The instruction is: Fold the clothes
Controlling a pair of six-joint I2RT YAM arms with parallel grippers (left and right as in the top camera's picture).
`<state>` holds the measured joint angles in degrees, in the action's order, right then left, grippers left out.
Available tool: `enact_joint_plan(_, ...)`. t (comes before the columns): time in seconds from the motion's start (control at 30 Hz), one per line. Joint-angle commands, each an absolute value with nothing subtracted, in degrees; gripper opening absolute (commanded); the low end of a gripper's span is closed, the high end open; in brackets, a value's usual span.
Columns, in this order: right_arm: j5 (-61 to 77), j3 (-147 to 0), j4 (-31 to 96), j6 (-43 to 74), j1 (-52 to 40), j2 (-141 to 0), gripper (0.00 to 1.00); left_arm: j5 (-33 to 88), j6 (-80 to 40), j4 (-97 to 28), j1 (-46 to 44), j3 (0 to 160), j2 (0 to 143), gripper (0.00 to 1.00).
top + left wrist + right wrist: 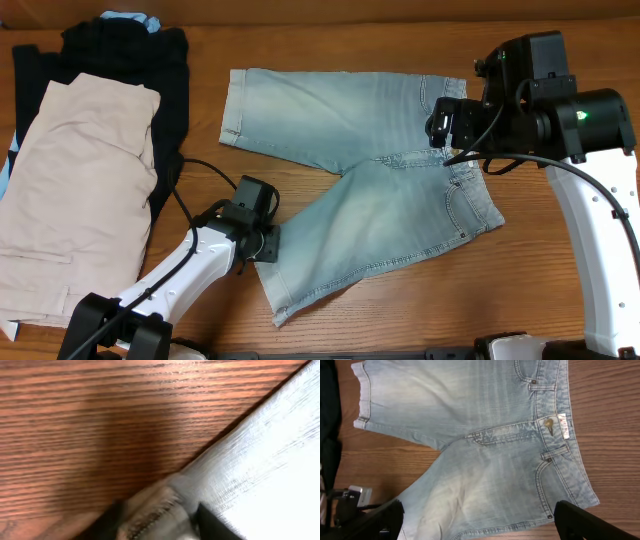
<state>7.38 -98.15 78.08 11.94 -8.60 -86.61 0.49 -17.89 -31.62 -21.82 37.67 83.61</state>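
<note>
In the middle of the table (330,40) the denim shorts (340,140) lie flat, fly side up. From overhead my right gripper (447,125) hides part of the waistband. My right wrist cam shows the button (549,425) there, and my right jaws hanging wide, released, above the cloth. My left gripper (266,243) is at the near leg's cuff. That wrist cam is blurry: the hem is between my fingers (212,522), can't tell if it's pinched. Beige shorts (80,190) on a black garment (150,60) sit far left, cut off by the frame edge
</note>
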Motion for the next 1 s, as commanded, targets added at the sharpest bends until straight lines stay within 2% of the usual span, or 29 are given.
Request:
enact_joint_plan(0.0,6.3,-98.7,77.8,11.5,-8.4,-85.9,1.00,-0.6,-17.8,-31.4,-22.2,36.9,82.5,0.16)
enact_joint_plan(0.03,6.0,-98.7,77.8,11.5,-8.4,-85.9,1.00,-0.6,-17.8,-31.4,-22.2,36.8,82.5,0.07)
enact_joint_plan(0.07,5.8,-98.7,77.8,11.5,-8.4,-85.9,1.00,-0.6,-17.8,-31.4,-22.2,36.8,82.5,0.04)
enact_joint_plan(0.27,5.6,-98.7,77.8,11.5,-8.4,-85.9,1.00,-10.6,-16.3,-31.2,-20.9,37.7,82.5,0.04)
enact_joint_plan(0.43,5.6,-98.6,77.9,11.5,-8.4,-86.0,1.00,-19.5,-16.1,-30.4,-15.8,41.1,82.5,0.04)
enact_joint_plan(0.67,5.5,-98.6,78.2,11.5,-8.4,-87.4,1.00,-20.3,-6.5,-17.3,-10.0,44.4,82.5,0.05)
enact_joint_plan(0.73,5.5,-98.6,78.8,11.5,-8.4,-88.4,1.00,-20.3,-5.0,-13.1,-9.8,44.4,82.5,0.13)
enact_joint_plan(0.77,5.6,-98.6,79.1,11.6,-8.4,-88.9,1.00,-20.3,-4.4,-11.4,-9.8,44.4,82.5,0.27)
enact_joint_plan(0.8,5.5,-98.6,79.3,11.6,-8.4,-89.6,1.00,-20.3,-3.6,-9.8,-9.8,44.4,82.5,0.50)
enact_joint_plan(0.83,4.8,-98.6,79.4,12.7,-8.4,-90.1,1.00,-20.3,-3.0,-8.6,-9.8,44.4,82.5,0.78)
enact_joint_plan(0.87,3.6,-98.6,79.5,14.2,-8.4,-90.5,1.00,-20.3,-2.4,-8.4,-9.8,44.5,82.5,0.96)
enact_joint_plan(0.9,2.4,-98.6,79.5,15.3,-8.4,-90.5,1.00,-20.3,-2.1,-8.7,-9.8,44.8,82.4,1.00)
enact_joint_plan(0.97,1.0,-98.7,79.6,16.0,-8.4,-90.4,1.00,-19.5,-2.1,-10.2,-9.8,45.9,82.2,1.00)
